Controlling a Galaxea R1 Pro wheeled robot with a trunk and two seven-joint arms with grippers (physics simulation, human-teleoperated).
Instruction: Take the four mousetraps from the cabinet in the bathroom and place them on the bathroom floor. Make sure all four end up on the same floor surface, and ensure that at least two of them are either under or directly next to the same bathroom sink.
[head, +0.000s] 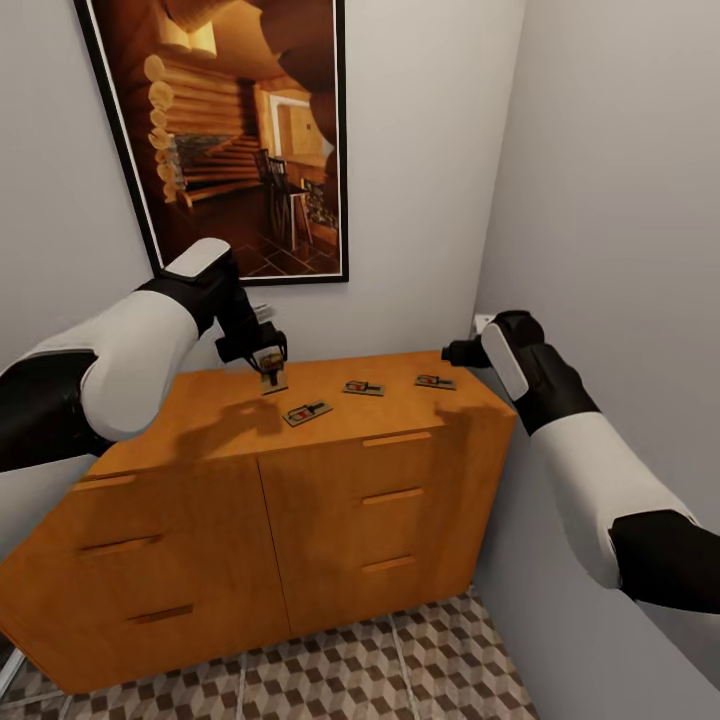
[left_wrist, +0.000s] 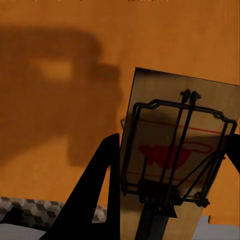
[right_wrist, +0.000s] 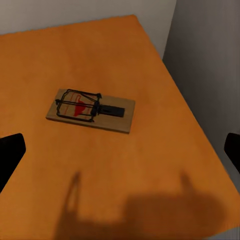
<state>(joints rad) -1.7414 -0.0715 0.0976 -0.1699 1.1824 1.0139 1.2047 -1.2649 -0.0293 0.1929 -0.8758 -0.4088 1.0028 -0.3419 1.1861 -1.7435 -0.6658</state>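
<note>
I work from the head view: my left gripper (head: 268, 362) hangs just above the top of the orange-brown cabinet (head: 300, 500), its fingers pressed onto one mousetrap (head: 273, 378), which it holds tilted, nearly on edge, clear of the wood. In the left wrist view that held mousetrap (left_wrist: 172, 160) stands close to the lens, its pale board, black wire frame and red mark plain to see, with a dark finger (left_wrist: 92, 200) against its side and the gripper's shadow cast on the cabinet top behind.

Three more mousetraps lie flat on the cabinet top in a loose row: the near mousetrap (head: 306, 411) just beside the held one, the middle mousetrap (head: 363, 388) further along, and the far mousetrap (head: 435, 381) near the cabinet's right end, by the corner wall.

My right gripper (head: 455, 352) hovers over that right end. In the right wrist view its two dark fingertips (right_wrist: 10, 155) stand spread wide at either edge, pinching nothing, and the far mousetrap (right_wrist: 91, 110) lies between and beyond them, flat on the orange wood, apart from both.

A framed picture (head: 235, 130) of a log interior hangs on the wall behind the cabinet. The cube-patterned bathroom floor (head: 400, 670) shows below the cabinet front.
</note>
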